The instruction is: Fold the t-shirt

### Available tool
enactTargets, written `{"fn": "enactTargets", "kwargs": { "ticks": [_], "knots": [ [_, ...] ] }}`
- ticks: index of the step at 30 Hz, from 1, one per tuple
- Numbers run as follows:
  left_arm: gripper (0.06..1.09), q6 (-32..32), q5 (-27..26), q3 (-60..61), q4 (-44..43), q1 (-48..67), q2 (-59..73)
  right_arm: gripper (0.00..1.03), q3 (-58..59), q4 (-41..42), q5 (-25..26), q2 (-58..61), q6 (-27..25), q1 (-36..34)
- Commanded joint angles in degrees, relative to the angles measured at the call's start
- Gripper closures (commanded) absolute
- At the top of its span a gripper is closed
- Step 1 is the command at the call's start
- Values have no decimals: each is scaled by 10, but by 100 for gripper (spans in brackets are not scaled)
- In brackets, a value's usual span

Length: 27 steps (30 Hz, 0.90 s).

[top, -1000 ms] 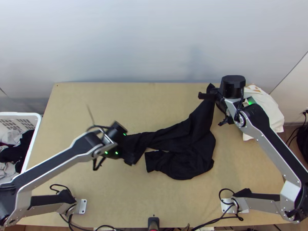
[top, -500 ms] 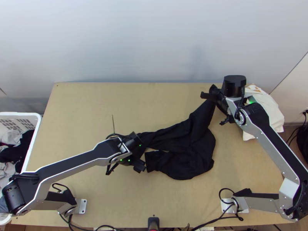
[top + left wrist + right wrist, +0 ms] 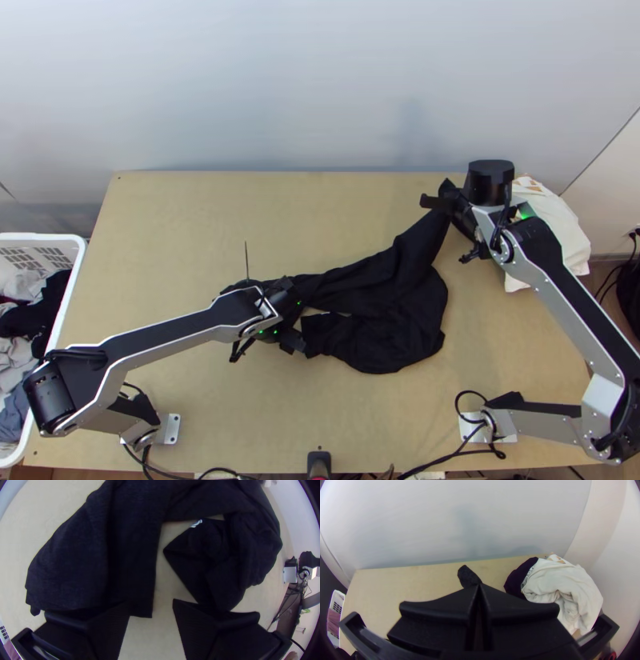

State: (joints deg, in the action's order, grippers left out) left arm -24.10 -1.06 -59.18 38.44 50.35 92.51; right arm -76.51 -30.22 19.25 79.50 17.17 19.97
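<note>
Top view shows the shirt bunched across the right half of the table, one length trailing towards the left gripper and another rising to the right gripper, near the table's far edge. In the left wrist view the left gripper's fingers stand apart, bare wood between them, each overlapping black cloth (whether they touch it, I can't tell). In the right wrist view the right gripper's fingers are together at the tips, clamped on the shirt, a small dark end poking out beyond them. White cloth lies heaped at the table's right side, with something dark purple against it; clothes fill the basket at the left.
</note>
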Motion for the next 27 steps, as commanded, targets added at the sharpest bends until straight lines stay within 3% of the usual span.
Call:
{"fn": "enactTargets", "kwargs": {
  "ticks": [1, 4, 7, 14, 18, 23, 27],
  "knots": [
    [66, -13, 21, 6, -26, -3, 6, 100, 7, -3, 1, -7, 1, -4],
    [66, -14, 21, 9, -25, -3, 9, 100, 7, -4, 0, -8, 1, -5],
    [74, -14, 24, 13, -24, -3, 8, 100, 8, -5, 1, -9, 1, -6],
    [75, -14, 26, 24, -20, -13, 9, 100, 7, -5, 0, -9, 1, -7],
    [104, -14, 54, 26, -22, -18, -4, 100, 6, -8, 0, -10, 1, -9],
    [104, -10, 56, 9, -12, -57, -41, 100, -5, -12, 1, -14, 0, -13],
    [104, -7, 55, -66, 46, -126, -81, 100, -30, -21, 1, -17, -4, -23]
  ]
}}
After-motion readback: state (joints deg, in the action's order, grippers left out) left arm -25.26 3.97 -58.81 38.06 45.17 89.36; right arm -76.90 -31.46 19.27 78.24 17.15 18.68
